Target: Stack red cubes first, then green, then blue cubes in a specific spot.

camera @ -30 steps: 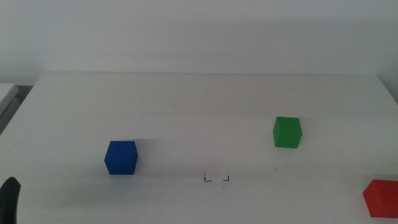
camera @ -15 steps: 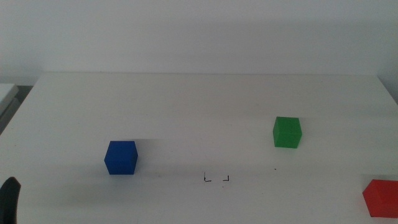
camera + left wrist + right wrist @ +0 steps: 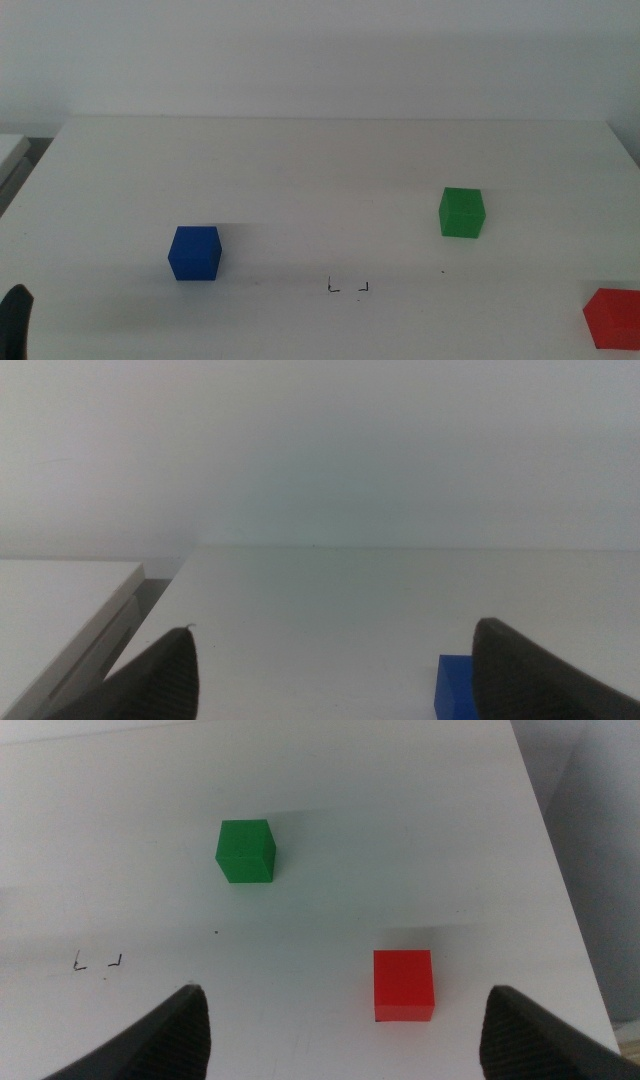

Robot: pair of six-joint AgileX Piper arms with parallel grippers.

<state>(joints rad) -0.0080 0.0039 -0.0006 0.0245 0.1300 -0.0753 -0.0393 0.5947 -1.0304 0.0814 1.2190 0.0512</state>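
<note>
The red cube (image 3: 612,317) (image 3: 404,984) rests at the table's front right corner, and the green cube (image 3: 462,213) (image 3: 245,851) lies farther back on the right. On the left side lies the blue cube (image 3: 195,253) (image 3: 455,686). Between them, near the front, two black corner marks outline the spot (image 3: 348,287) (image 3: 97,962), with nothing on it. My left gripper (image 3: 15,318) (image 3: 335,675) shows only at the front left edge, open, with the blue cube ahead of it. My right gripper (image 3: 345,1035) is open above the table, short of the red cube.
A tiny black speck (image 3: 443,271) marks the white table (image 3: 320,160) below the green cube. The table's right edge (image 3: 560,870) runs close to the red cube. A lower white surface (image 3: 60,600) adjoins the table on the left.
</note>
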